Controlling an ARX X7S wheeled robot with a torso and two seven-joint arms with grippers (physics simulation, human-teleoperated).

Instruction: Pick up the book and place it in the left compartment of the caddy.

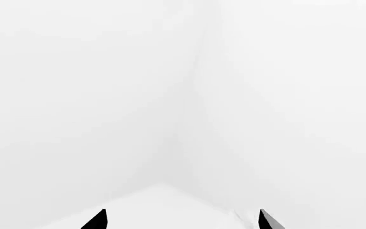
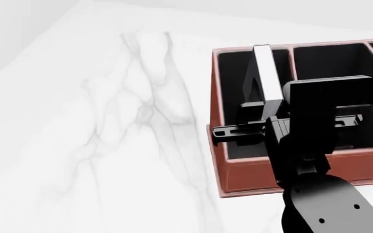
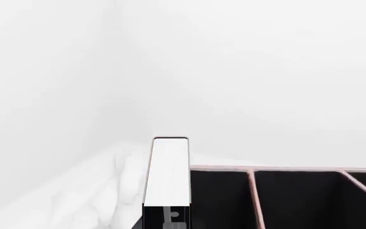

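Observation:
The caddy (image 2: 251,180) is a reddish-brown box with black lining at the right of the head view. My right gripper (image 2: 269,121) is shut on the book (image 2: 265,73), whose white page edge faces up. The book stands on edge, tilted, over the left compartment (image 2: 234,97), with its far end rising above the back rim. Its lower end is hidden behind the gripper. The right wrist view shows the book (image 3: 168,171) running straight out from the gripper (image 3: 168,225), beside the caddy's rim (image 3: 285,169). My left gripper (image 1: 181,222) is open, facing white walls.
The caddy stands on a white marble table (image 2: 109,145) whose left edge meets a white wall. Further black-lined slots (image 2: 329,60) lie to the right of the left compartment. My right arm (image 2: 322,204) covers the caddy's near right part.

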